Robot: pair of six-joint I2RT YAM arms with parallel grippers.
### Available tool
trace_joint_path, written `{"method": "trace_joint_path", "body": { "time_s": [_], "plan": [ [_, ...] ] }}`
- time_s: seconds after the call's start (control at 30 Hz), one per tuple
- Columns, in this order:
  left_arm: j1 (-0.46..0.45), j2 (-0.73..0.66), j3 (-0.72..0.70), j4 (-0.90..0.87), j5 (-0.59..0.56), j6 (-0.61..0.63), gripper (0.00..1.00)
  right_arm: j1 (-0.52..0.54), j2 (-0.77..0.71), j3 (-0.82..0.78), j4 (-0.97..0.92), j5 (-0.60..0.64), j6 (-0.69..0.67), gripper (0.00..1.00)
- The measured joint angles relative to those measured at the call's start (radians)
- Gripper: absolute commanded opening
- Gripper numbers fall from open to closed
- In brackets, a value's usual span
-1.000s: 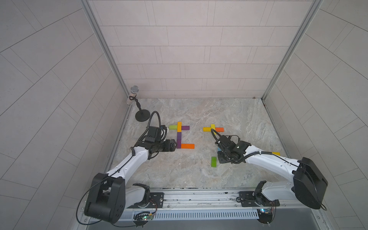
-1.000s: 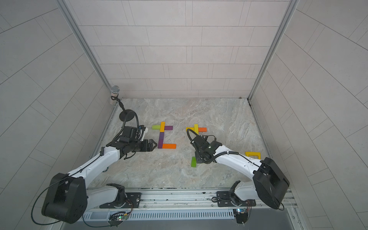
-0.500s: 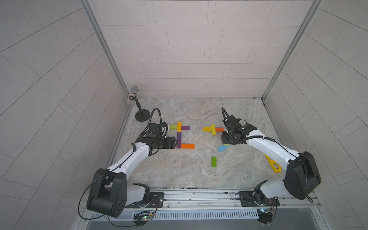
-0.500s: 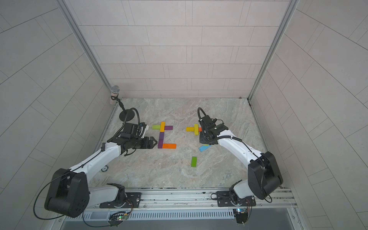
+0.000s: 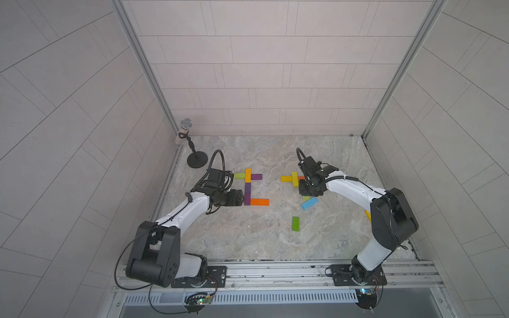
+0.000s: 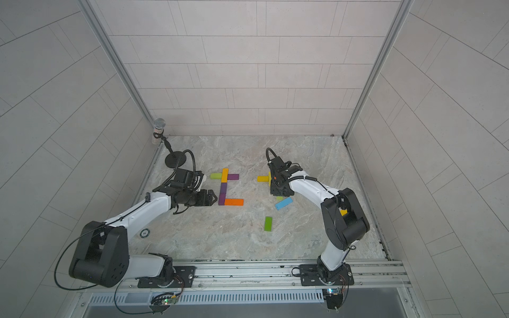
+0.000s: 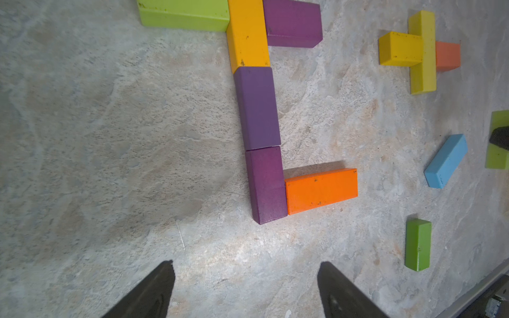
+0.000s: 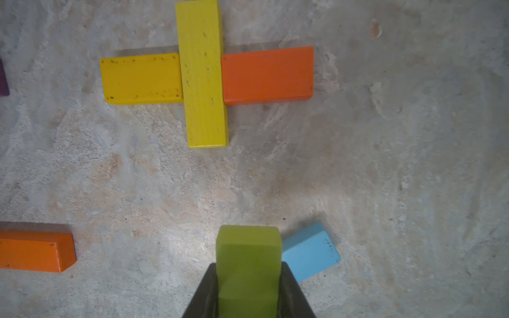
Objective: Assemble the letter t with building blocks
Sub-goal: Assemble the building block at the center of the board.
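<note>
Your right tool (image 8: 248, 268) is clamped on the lime block (image 8: 248, 245), long axis pointing ahead; the yellow stem (image 8: 203, 74) lies ahead of the tool, near, running the same way but slightly offset; your left tool (image 7: 245, 272), jaws apart and empty, sits well away beside the purple letter (image 7: 257, 107).

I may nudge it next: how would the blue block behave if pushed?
The blue block looks rigid, flat-faced and sharp-edged, so it should slide, not roll. Lying on its broad face, it probably won't tip. Its painted sides look smooth, so a light grip might slip.
</note>
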Motion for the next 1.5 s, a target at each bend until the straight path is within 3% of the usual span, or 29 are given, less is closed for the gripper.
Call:
{"method": "trace_joint_path", "body": {
  "time_s": [0.6,1.5],
  "plan": [
    [0.036,0.001,0.000,0.000,0.000,-0.006,0.86,0.016,0.161,0.100,0.035,-0.048,-0.046,0.03],
    [0.040,0.001,0.000,0.000,0.011,-0.006,0.86,0.016,0.243,0.157,-0.021,-0.055,-0.048,0.02]
  ]
}}
